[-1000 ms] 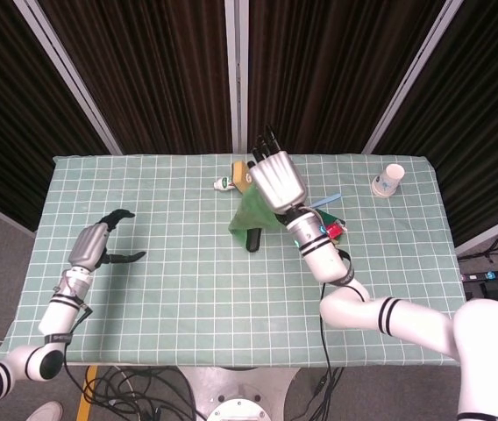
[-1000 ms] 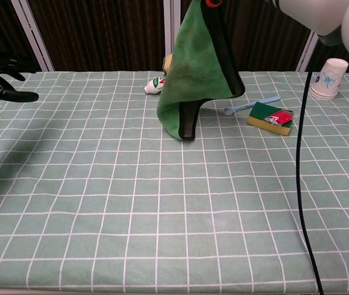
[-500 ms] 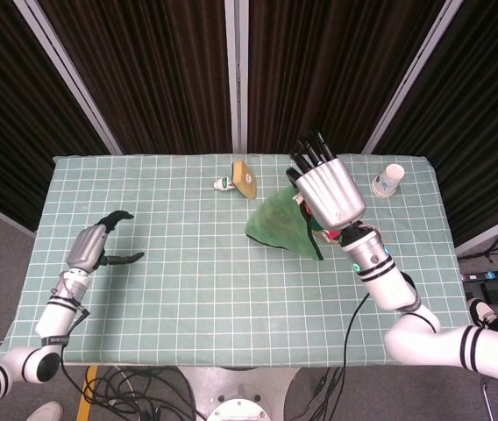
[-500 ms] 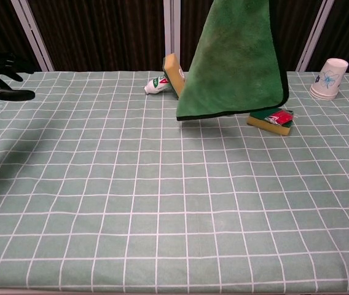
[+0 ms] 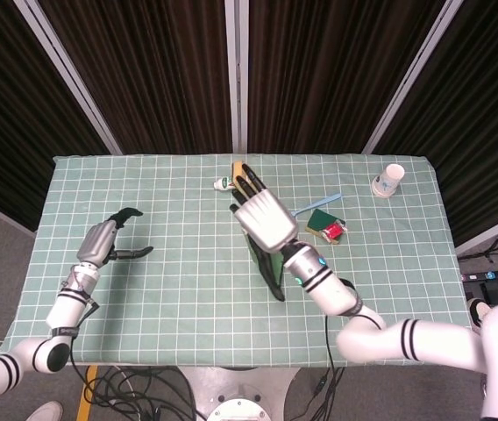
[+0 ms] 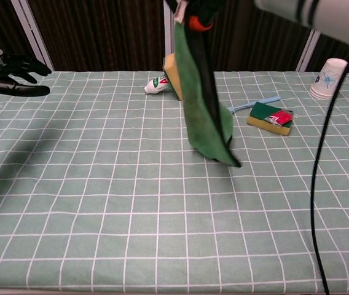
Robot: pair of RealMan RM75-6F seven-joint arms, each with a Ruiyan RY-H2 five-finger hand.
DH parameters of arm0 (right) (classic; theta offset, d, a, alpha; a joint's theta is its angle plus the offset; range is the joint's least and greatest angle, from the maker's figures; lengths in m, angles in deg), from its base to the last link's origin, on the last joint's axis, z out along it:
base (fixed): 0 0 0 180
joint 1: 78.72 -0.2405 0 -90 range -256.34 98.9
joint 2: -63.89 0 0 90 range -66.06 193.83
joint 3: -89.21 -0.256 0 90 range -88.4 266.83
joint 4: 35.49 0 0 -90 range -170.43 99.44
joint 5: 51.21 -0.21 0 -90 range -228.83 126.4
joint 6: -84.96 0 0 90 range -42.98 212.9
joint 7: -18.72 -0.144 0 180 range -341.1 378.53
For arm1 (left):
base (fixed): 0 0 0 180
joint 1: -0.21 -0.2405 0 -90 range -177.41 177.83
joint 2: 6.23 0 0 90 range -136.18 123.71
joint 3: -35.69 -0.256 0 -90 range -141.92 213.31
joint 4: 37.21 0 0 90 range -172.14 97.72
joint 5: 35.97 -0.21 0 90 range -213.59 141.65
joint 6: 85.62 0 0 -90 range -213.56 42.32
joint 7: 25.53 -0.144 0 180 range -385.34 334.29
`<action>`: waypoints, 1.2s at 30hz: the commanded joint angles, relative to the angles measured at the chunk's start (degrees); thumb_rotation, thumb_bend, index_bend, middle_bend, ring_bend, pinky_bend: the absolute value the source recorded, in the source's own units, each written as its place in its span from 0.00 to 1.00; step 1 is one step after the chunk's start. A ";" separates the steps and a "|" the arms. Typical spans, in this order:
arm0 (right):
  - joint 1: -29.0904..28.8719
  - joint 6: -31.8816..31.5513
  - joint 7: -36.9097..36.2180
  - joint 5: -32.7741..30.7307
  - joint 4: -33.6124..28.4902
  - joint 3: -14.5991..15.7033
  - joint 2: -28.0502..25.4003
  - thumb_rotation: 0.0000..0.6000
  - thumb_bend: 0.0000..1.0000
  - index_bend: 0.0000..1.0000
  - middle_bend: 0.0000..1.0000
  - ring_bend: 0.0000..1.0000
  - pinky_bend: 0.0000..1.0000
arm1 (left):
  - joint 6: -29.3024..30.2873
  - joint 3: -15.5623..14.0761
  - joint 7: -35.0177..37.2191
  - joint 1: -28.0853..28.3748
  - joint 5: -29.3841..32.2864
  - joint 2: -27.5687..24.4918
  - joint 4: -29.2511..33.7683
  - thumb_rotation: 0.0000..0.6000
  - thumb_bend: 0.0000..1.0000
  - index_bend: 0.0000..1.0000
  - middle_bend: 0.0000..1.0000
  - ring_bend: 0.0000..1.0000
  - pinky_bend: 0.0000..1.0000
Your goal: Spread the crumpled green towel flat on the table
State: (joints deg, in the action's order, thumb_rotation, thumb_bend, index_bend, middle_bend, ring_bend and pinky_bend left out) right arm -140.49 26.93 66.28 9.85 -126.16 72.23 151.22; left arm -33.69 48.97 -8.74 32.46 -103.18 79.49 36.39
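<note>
The green towel (image 6: 205,117) is held aloft by the right hand (image 5: 264,219), pinched at its top so it hangs folded, lower corner brushing mid-table (image 6: 101,215). Toward the left edge, the left hand (image 5: 109,244) is held empty, fingers apart, presumably awaiting a free corner.

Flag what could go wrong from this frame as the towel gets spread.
The green towel hangs folded from the right hand alone, its low corner near the cloth; lowered like this it may land bunched. The left hand sits far off, unable to pull a corner. A sweep could hit the sponge or tube.
</note>
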 commanded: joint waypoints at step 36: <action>-16.14 6.06 -0.46 -18.15 32.35 -7.75 22.44 0.96 0.59 0.78 0.25 0.11 0.02 | -2.68 1.28 -21.57 9.83 11.95 14.13 -5.51 0.54 0.03 0.33 0.25 0.21 0.29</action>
State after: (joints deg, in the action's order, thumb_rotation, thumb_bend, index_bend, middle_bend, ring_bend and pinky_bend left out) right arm -156.73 33.08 65.92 -8.34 -93.67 64.54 173.80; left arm -36.57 50.43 -29.67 42.04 -91.81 92.95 31.50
